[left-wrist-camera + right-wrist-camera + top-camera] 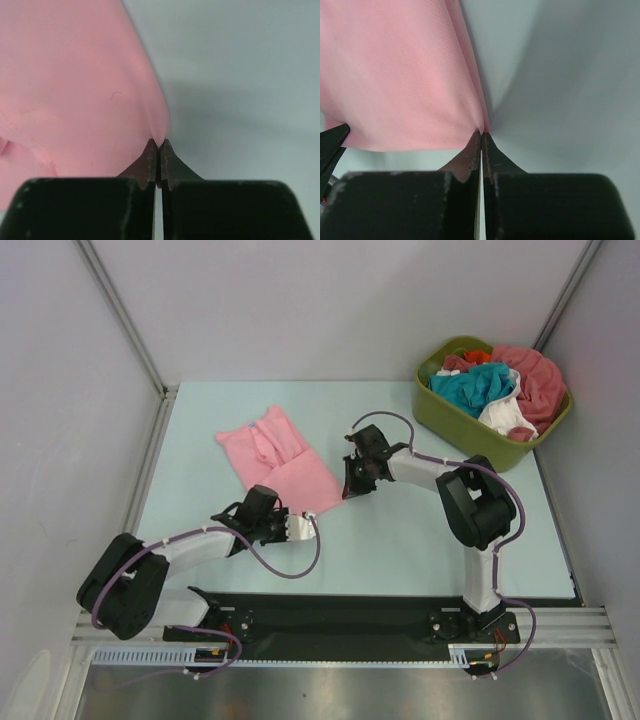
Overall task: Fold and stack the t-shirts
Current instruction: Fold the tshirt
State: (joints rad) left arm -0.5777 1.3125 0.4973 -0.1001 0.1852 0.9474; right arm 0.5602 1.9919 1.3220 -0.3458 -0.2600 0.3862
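A plain light pink t-shirt point(275, 455) lies partly folded on the pale table, left of centre. My left gripper point(303, 520) is shut on its near corner; in the left wrist view the cloth point(75, 85) is pinched at the gripper's tips point(159, 145). My right gripper point(347, 490) is shut on the shirt's right corner, and the right wrist view shows pink fabric point(405, 75) drawn into the closed gripper point(482, 132). More t-shirts are heaped in the tub: teal point(470, 385), coral-red point(535, 375), white point(505, 410) and a bit of orange point(478, 356).
The olive-green plastic tub point(455, 420) stands at the back right corner. Grey walls with metal frame rails enclose the table on the left, back and right. The arm bases sit on a black rail point(340, 620) at the near edge.
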